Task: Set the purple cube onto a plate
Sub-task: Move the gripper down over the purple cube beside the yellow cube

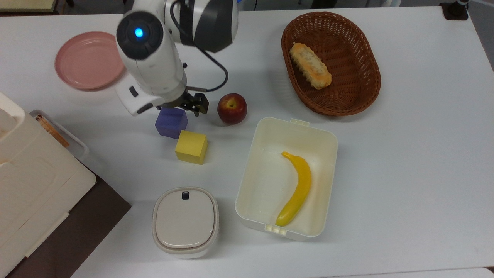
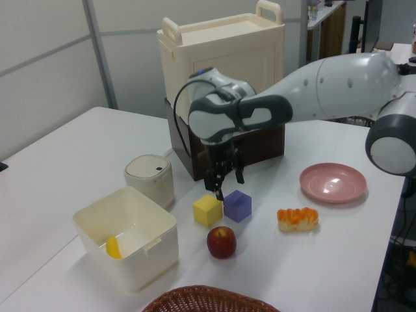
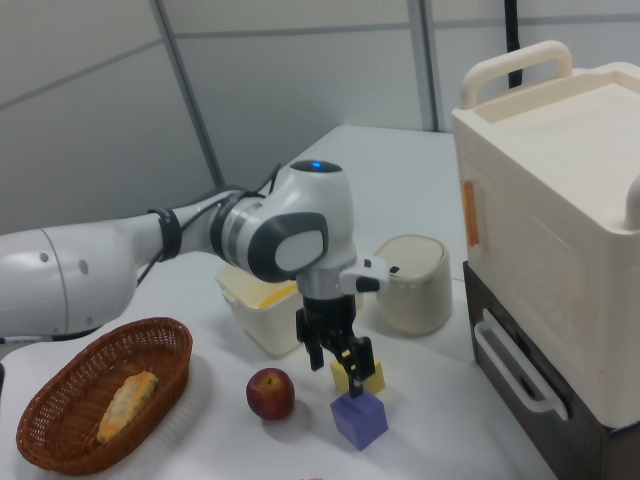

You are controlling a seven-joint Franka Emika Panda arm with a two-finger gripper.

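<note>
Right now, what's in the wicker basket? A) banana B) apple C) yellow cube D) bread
D: the top view shows a bread lying in the basket; the apple sits on the table and the banana in the white bin.

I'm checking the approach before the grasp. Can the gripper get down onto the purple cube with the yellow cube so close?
Probably yes: the open gripper hangs just above the purple cube, top uncovered; the yellow cube crowds one corner.

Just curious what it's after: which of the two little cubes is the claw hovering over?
The small matte purple cube. The black two-finger gripper hangs open just above it; the yellow cube sits beside it, off to one side.
</note>
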